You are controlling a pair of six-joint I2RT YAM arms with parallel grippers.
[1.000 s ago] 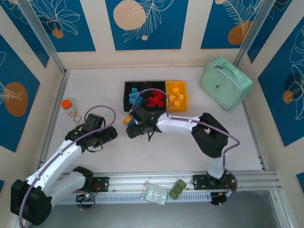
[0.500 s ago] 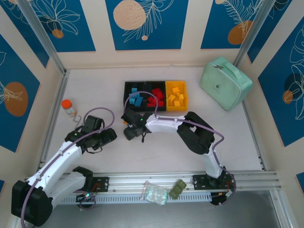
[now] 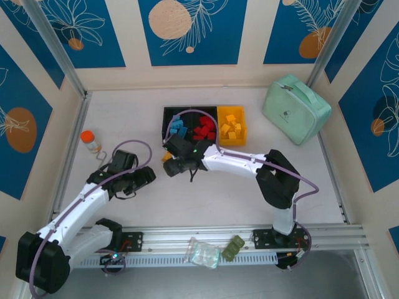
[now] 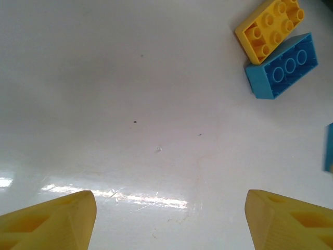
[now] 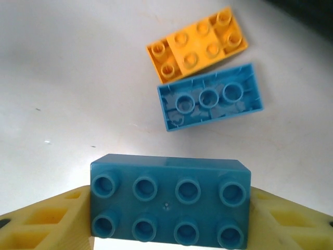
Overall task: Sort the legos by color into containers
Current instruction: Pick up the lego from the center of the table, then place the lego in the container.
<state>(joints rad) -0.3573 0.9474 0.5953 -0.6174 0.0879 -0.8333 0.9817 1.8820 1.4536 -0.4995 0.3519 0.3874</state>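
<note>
Our right tool [image 5: 169, 221] is closed on 1 blue brick [image 5: 169, 182]. A finger presses on each short end, the studs face the wrist camera, and the brick hangs well above the tabletop [image 5: 78, 78]. Our left tool [image 4: 169, 208] stands open over bare tabletop with nothing between its fingers.

We judge these bricks light, stiff and hard, with smooth walls that could slip under a weak squeeze. Flat opposite sides are the place to take hold, never the studs.

2 more bricks lie loose on the tabletop near the left end of the bins [image 3: 190, 109], side by side and touching or nearly so. 1 is a yellow brick [image 5: 196, 44], studs up. The other is an upturned blue brick [image 5: 210, 97] with its hollow underside showing.

We count 3 bins in a row: 1 black with blue bricks, 1 black with red bricks [image 3: 202, 131], and 1 yellow bin [image 3: 244, 128] with yellow ones. The bricks inside are too small to count exactly.
</note>
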